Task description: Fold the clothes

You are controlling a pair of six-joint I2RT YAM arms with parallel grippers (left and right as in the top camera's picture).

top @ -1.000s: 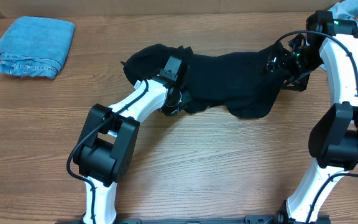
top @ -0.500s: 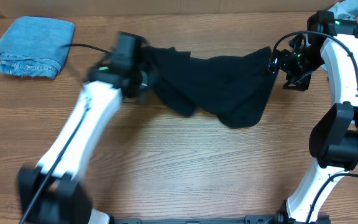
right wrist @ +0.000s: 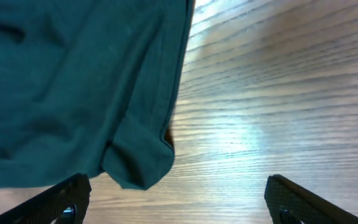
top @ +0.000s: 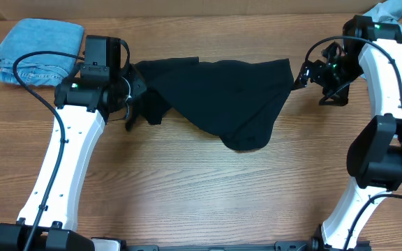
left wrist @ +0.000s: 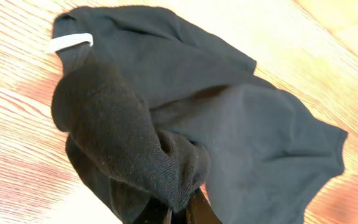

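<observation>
My left claw [left wrist: 180, 214] is pinched tight on a bunched end of the plain black short-sleeved fabric T-shirt [top: 222, 90]; a small white tag [left wrist: 70, 42] shows near that end. The shirt is spread across the far middle of the wooden tabletop [top: 222, 195]. My right claw [right wrist: 178, 190] is spread wide, with the shirt's other corner just beside one finger, not gripped. A folded light-blue denim piece [top: 37, 52] sits far left, apart from the shirt.

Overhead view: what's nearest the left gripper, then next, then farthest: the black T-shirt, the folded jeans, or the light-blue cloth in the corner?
1. black T-shirt: the left gripper holds its left end.
2. folded jeans: back left corner, close by.
3. light-blue cloth: back right corner, far across.
</observation>
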